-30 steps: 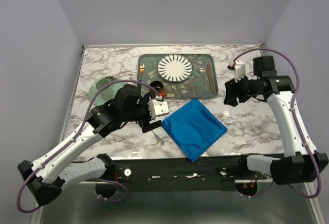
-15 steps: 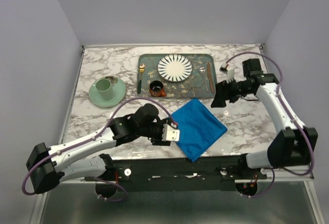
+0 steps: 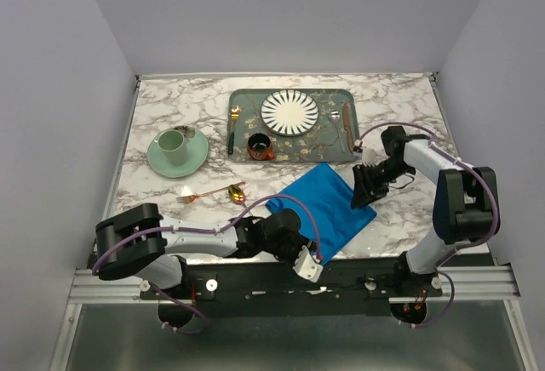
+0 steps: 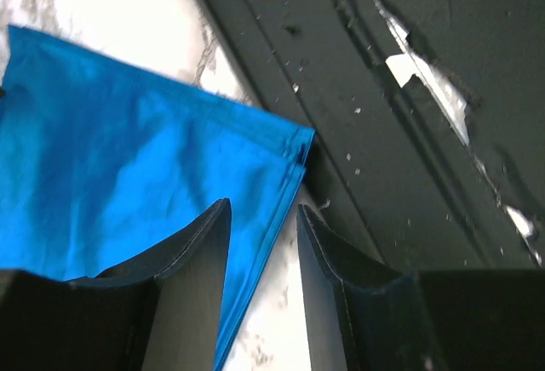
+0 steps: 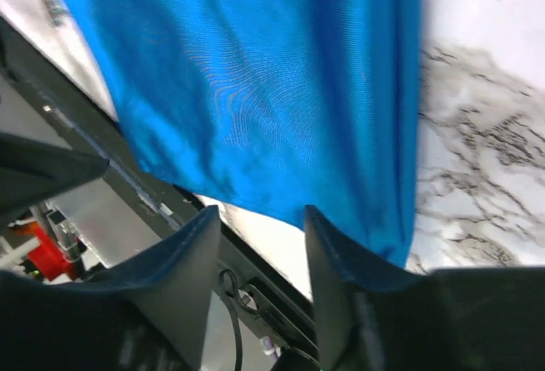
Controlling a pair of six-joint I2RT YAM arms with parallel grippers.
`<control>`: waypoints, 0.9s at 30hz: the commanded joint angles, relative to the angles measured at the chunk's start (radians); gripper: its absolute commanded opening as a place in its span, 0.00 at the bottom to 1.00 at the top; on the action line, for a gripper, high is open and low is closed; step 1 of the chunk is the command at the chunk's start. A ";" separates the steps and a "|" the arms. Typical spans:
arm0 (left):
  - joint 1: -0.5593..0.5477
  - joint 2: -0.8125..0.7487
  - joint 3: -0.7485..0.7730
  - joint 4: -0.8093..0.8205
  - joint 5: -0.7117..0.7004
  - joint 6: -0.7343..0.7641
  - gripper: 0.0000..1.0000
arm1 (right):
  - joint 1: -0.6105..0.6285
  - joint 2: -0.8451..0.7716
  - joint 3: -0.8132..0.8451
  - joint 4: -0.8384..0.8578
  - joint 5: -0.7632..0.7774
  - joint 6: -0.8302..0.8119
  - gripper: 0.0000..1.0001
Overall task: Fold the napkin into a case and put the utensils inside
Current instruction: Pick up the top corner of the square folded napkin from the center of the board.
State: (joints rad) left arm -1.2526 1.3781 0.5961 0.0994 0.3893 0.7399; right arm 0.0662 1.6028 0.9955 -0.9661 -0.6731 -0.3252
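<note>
Both grippers are hanging low over the napkin (image 3: 324,211) with their jaws apart, clamping nothing. In the overhead view the left gripper (image 3: 307,266) is sitting at the cloth's 6 o'clock corner, by the table's near edge. The right gripper (image 3: 368,185) is hovering at about 2 o'clock on the cloth. From the left wrist, the left gripper (image 4: 261,209) is straddling the napkin (image 4: 128,175) along its folded edge, with the dark frame rail running past at 1 o'clock. From the right wrist, the right gripper (image 5: 260,214) is showing a clear gap, and the napkin (image 5: 255,90) is filling most of the picture beyond it.

Marble table (image 3: 153,107) is carrying everything. The bright blue napkin is lying flat as a diamond at roughly 5 o'clock from the table's middle — not folded into a narrow pouch.

At 12 o'clock the grey-green tray (image 3: 328,145) is holding the striped white plate (image 3: 289,112), a small dark cup (image 3: 259,145), a gold fork with a green handle (image 3: 231,128) and a brown-handled cutlery pair (image 3: 347,128).

At 9 o'clock a pale green saucer (image 3: 198,156) is bearing a matching cup (image 3: 173,143).

At the napkin's 9 o'clock, well clear of the cloth, the copper-pink fork (image 3: 204,193) and the gold-bowled spoon (image 3: 237,192) are lying on bare marble — they are perhaps touching, though they are too small to tell.
</note>
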 commanded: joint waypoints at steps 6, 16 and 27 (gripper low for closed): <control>-0.034 0.142 0.016 0.194 0.045 0.074 0.47 | 0.001 0.169 0.020 -0.003 0.196 0.031 0.39; -0.041 0.176 -0.010 0.220 0.057 0.108 0.46 | 0.001 0.169 0.038 -0.020 0.201 0.023 0.40; -0.042 0.162 -0.021 0.186 0.088 0.139 0.49 | 0.001 0.180 0.054 -0.026 0.222 0.014 0.40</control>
State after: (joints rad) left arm -1.2854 1.5486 0.5919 0.2867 0.4271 0.8551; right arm 0.0662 1.7676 1.0279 -0.9752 -0.4782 -0.3035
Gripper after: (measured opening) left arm 0.479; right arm 0.400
